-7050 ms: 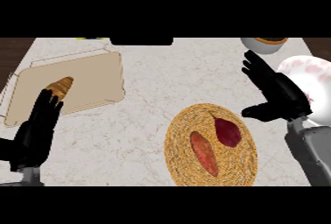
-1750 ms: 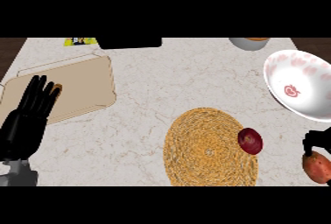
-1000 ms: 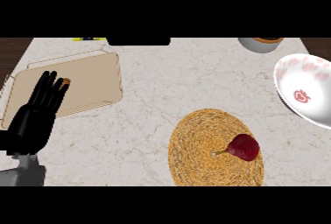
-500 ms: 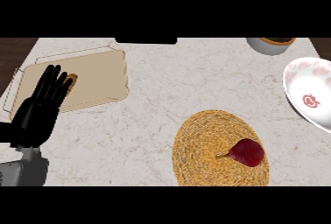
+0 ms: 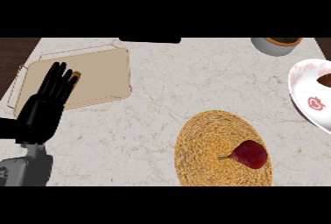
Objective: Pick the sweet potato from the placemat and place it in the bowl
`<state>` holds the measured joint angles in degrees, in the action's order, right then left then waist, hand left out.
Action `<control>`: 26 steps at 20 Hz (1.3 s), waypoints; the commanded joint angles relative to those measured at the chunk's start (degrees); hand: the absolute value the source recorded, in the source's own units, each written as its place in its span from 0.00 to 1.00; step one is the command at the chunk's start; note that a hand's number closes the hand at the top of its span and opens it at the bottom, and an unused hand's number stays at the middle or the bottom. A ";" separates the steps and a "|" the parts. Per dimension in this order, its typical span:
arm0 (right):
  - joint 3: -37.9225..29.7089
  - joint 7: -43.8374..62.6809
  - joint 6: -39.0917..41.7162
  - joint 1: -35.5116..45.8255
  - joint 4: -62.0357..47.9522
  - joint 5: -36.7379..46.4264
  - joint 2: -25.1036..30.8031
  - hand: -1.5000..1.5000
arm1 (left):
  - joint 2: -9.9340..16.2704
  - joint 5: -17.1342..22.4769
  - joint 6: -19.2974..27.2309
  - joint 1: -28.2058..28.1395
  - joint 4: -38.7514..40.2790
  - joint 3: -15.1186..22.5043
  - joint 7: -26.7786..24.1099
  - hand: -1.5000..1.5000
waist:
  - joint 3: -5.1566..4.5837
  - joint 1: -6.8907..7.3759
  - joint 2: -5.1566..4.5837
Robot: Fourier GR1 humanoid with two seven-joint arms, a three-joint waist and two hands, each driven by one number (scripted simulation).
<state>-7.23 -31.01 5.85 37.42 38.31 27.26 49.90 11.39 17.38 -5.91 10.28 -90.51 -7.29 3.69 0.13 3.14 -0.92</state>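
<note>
A round woven placemat lies at the lower middle of the counter. On its right part rests a dark red, pear-shaped vegetable with a short stem. A white bowl with red marks is cut off by the right edge. At its rim a dark brown shape shows, and I cannot tell what it is. My left hand is open at the left, fingers up, over a beige tray's edge. My right hand does not show.
A beige tray lies at the upper left, with a small brown item by my left fingertips. A small grey cup stands at the top right. A dark object sits at the far edge. Dark wood borders the counter's left.
My right hand, holding the orange-brown sweet potato at the lower right 1.8 s ago, has left the view. My view has shifted, so the bowl shows nearer the right edge. The left hand has stayed raised.
</note>
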 commanded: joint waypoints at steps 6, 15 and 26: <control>3.93 4.00 1.31 9.94 -19.36 7.44 -4.55 1.00 | -0.43 -0.09 0.24 1.96 0.30 0.52 0.85 0.50 | 0.06 0.87 -0.38; 0.32 -8.71 8.74 13.32 -26.14 3.65 -6.95 0.00 | -0.72 0.12 -1.61 -0.77 1.03 0.52 -1.66 0.50 | 0.18 1.17 -0.79; -16.63 -5.18 18.24 15.83 -33.85 -12.56 1.77 0.00 | -1.29 0.33 0.56 -0.34 -3.94 1.46 2.56 0.50 | 0.38 1.38 -0.77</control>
<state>-20.37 -37.79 22.40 53.39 6.63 17.78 47.74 11.04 17.40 -5.59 11.42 -91.43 -7.19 4.64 0.42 3.88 -1.73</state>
